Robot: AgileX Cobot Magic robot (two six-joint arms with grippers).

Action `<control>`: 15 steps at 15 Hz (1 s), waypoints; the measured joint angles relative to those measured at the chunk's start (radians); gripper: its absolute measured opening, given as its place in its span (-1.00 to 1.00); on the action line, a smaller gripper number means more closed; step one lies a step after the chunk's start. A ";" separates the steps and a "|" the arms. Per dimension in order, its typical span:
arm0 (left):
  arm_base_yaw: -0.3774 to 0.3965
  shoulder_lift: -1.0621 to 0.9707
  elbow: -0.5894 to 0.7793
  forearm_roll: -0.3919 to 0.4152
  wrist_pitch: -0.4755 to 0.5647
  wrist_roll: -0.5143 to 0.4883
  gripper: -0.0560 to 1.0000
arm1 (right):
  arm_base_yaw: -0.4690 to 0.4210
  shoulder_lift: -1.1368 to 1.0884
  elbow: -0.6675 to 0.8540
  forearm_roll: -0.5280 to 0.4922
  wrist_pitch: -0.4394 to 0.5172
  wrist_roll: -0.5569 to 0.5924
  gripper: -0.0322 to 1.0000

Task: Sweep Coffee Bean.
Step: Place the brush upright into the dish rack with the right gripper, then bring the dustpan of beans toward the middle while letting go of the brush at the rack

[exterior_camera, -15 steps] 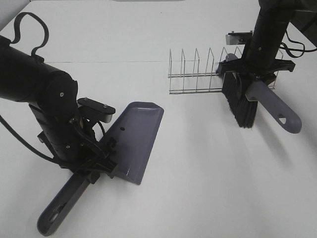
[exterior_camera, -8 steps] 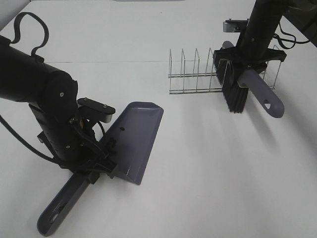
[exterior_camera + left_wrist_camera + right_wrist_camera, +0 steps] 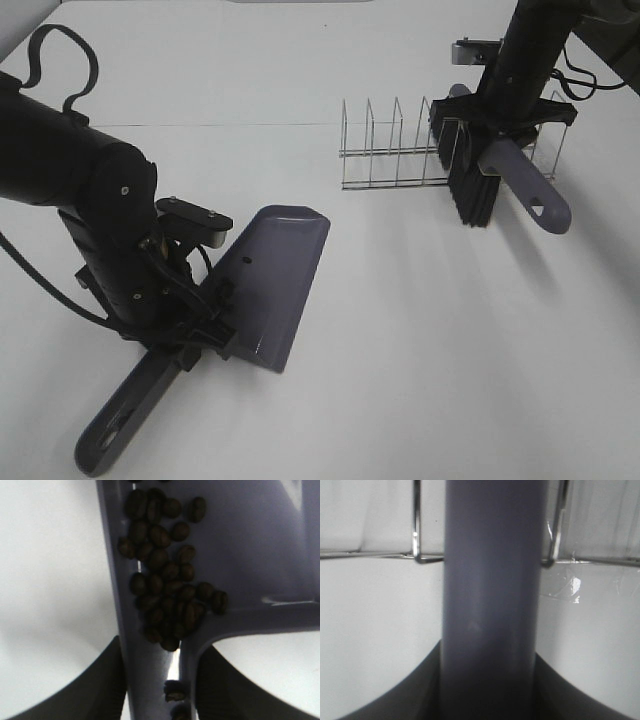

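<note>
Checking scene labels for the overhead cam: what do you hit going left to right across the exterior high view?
Order: grey-purple plastic dustpan → silver wire rack → black-bristled brush with grey-purple handle, which sits over the rack's right end.

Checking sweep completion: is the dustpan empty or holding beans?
Not empty: coffee beans lie heaped in the dustpan by its handle.
</note>
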 joint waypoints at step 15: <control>0.000 0.000 0.000 -0.055 -0.014 -0.087 -0.27 | 0.000 -0.192 -0.036 0.047 -0.009 0.027 0.17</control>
